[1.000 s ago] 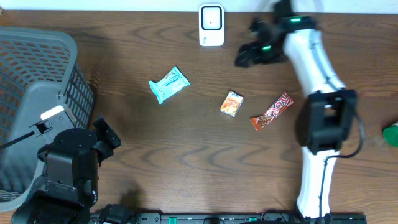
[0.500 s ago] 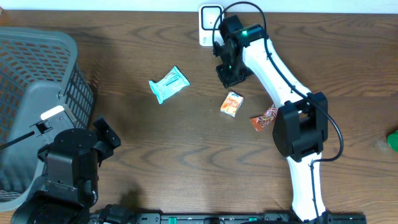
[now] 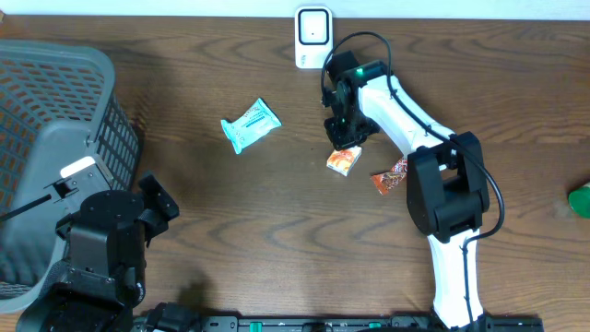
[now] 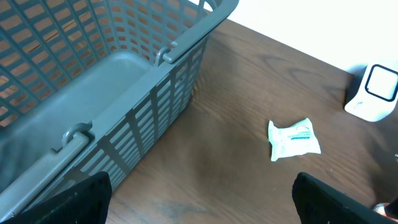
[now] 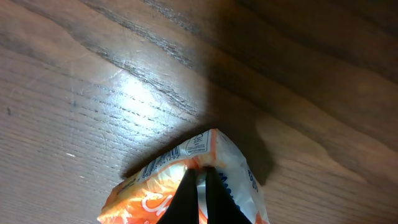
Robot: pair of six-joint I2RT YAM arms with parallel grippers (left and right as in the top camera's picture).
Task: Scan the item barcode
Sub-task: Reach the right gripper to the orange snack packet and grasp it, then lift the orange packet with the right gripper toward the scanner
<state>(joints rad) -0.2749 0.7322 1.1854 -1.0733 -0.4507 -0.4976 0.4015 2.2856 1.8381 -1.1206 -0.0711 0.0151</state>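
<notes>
An orange snack packet (image 3: pixel 342 163) lies mid-table; the right wrist view shows its barcode strip along the edge (image 5: pixel 180 157). My right gripper (image 3: pixel 347 140) is down on it, and its black fingers are shut, pinching a fold of the orange packet (image 5: pixel 200 179). The white barcode scanner (image 3: pixel 313 37) stands at the table's back edge, also in the left wrist view (image 4: pixel 375 93). My left gripper (image 4: pixel 199 208) hangs open by the basket's edge at the front left with nothing between its fingers.
A teal packet (image 3: pixel 250 124) lies left of centre. A red candy bar (image 3: pixel 391 177) sits partly under the right arm. A grey plastic basket (image 3: pixel 55 138) fills the left side. Something green (image 3: pixel 580 200) shows at the right edge.
My right arm swung from the back right, past the scanner, down onto the orange packet, and its jaws closed on it. The left arm has not moved.
</notes>
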